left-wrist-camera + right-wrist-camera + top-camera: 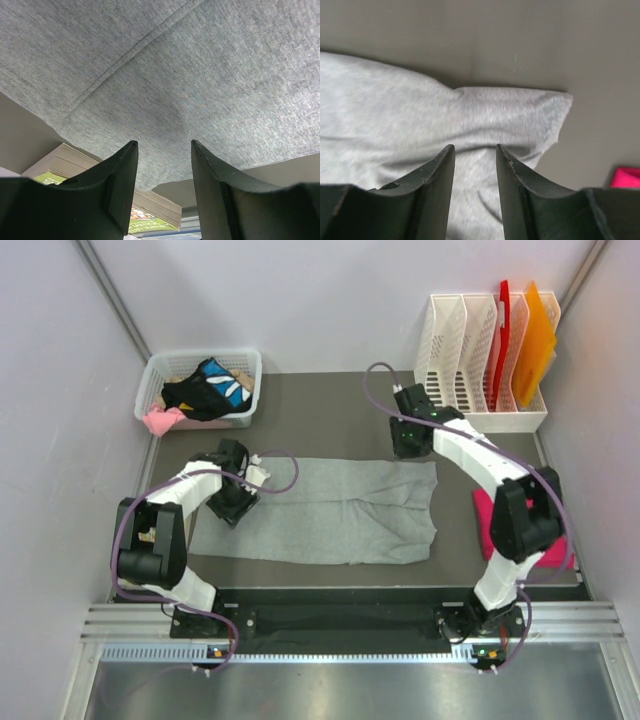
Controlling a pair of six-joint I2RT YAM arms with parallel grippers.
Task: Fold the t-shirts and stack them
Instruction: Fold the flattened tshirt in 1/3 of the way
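Observation:
The light grey t-shirt [330,510] lies flat in a long rectangle across the middle of the dark table. My left gripper [232,502] is at its left end; in the left wrist view the gripper [162,145] is open, with grey cloth [190,75] and a seam beyond the tips and nothing between the fingers. My right gripper [408,445] hangs by the shirt's far right corner. In the right wrist view it [475,147] is open just above the rumpled corner [520,110]. The pink t-shirt [487,525] lies folded at the right, partly under the right arm, and its edge [626,176] shows in that view.
A white basket [245,365] holding dark and pink clothes stands at the back left. At the back right is a white file rack [450,335] with red [503,330] and orange [540,335] folders. A box with a green label [150,220] shows on the table by the grey shirt's left end.

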